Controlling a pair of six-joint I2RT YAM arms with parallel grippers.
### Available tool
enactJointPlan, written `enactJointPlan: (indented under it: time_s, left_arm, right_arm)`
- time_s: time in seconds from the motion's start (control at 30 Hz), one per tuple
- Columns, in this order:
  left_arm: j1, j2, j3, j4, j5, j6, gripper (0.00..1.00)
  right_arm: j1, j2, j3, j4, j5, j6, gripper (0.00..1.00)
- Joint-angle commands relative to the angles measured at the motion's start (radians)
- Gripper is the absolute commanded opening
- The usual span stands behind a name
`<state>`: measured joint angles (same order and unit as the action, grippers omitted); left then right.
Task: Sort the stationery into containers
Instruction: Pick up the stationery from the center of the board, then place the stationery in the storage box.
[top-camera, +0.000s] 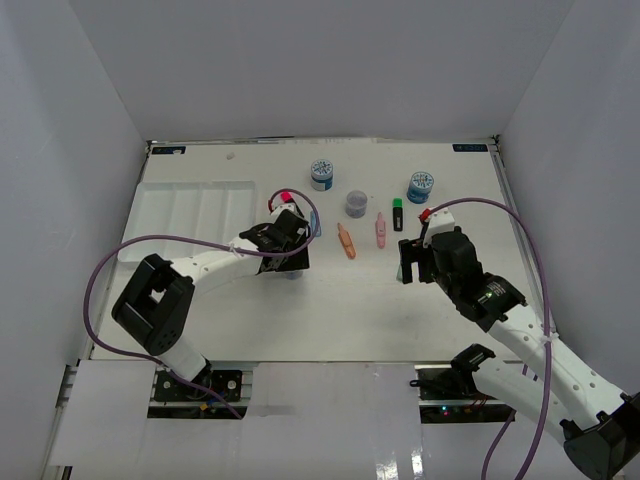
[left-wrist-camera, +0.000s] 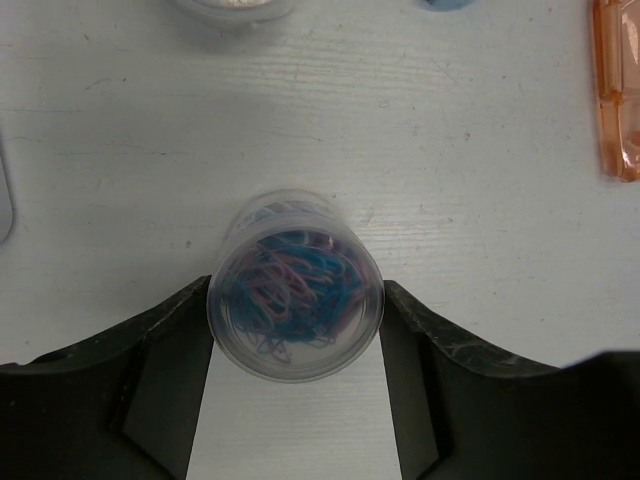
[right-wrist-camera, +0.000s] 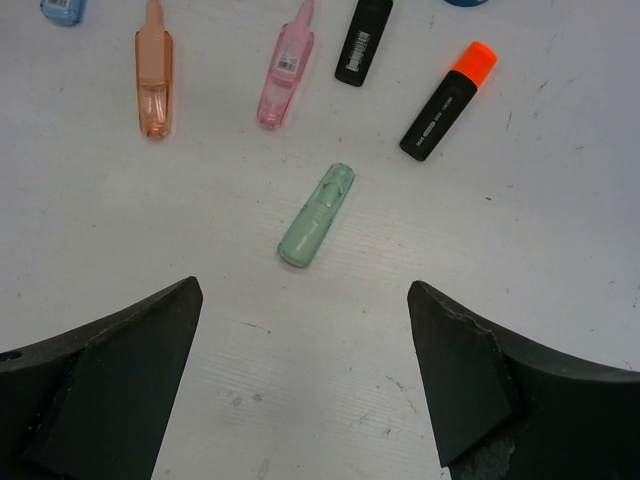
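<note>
**mo_k:** How's this one going to handle? The white tray (top-camera: 190, 212) sits at the far left of the desk (top-camera: 350, 320), well apart from everything else, so it's a carry.

**pen_tub:** Should be easy imo. The clear jar (left-wrist-camera: 295, 310) stands upright on the desk, stuffed with a blue and pink tangle. I'd guess it's light, rigid plastic. It's smooth and round though, so it could slip or twist. The left claw (left-wrist-camera: 297, 290) has a finger against each side of it, straight across the widest part, which is where I'd take it. Looks like a grip, but I can't tell how firm it is or how high up the wall.

**mo_k:** And the other arm?

**pen_tub:** The right claw (right-wrist-camera: 303, 290) is spread wide with nothing in it, hanging over the green marker (right-wrist-camera: 316, 215). That one's tiny and light with a hard shell. I'd pinch it across its short width, at the middle.

**mo_k:** Anything you can't see?

**pen_tub:** Plenty. The tray is white on white, so no idea if anything lies in its compartments. From overhead the left arm covers the clear jar. Clips or rubber bands inside? Can't tell. And the right wrist view cuts the cap off the black highlighter (right-wrist-camera: 362, 42).
</note>
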<state>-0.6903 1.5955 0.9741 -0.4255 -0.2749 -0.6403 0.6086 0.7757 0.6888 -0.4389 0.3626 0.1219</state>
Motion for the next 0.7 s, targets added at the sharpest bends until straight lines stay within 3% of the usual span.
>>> enactJointPlan:
  time_s: [0.0, 0.1, 0.27, 0.37, 0.67]
  left_arm:
    - [-0.005, -0.037, 0.043, 0.013, -0.029, -0.007, 0.59]
    - [-0.003, -0.065, 0.069, -0.015, -0.062, -0.001, 0.52]
    - [0.031, -0.121, 0.168, -0.104, -0.106, 0.033, 0.51]
    - [0.106, -0.146, 0.237, -0.156, -0.106, 0.067, 0.51]
    - [0.498, -0.126, 0.363, -0.187, -0.015, 0.209, 0.54]
  right_arm:
    - [-0.004, -0.016, -0.002, 0.046, -0.033, -0.008, 0.9]
    - [-0.004, -0.021, 0.002, 0.045, -0.056, -0.008, 0.9]
    - [-0.004, -0.032, 0.002, 0.052, -0.088, -0.019, 0.9]
    - [-0.004, -0.032, 0.008, 0.052, -0.112, -0.025, 0.9]
    - [-0.004, -0.029, -0.001, 0.078, -0.221, -0.024, 0.9]
